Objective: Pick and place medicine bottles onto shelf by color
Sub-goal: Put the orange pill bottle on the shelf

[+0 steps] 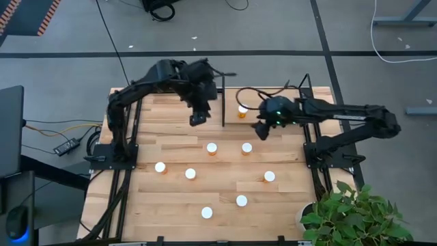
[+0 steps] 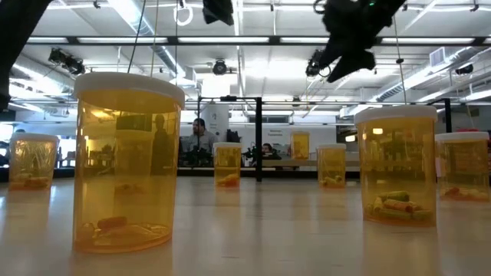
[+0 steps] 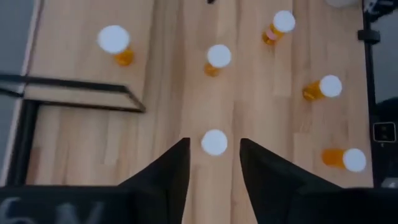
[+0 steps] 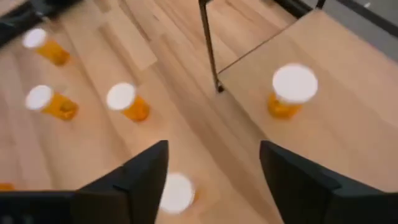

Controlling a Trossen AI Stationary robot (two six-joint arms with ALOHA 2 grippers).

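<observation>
Left hand (image 1: 197,117) raised, fingers apart, right hand (image 1: 261,130) apparently likewise

Even, bright overhead light falls on the counter (image 1: 171,198), with only faint shadows. In the low view, ceiling strip lights (image 2: 130,14) glare behind backlit, glowing medicine bottles (image 2: 126,161) (the room beyond looks soft). Both wrist views are blurred, and the right hand (image 4: 214,180) shows as a dark silhouette.
</observation>
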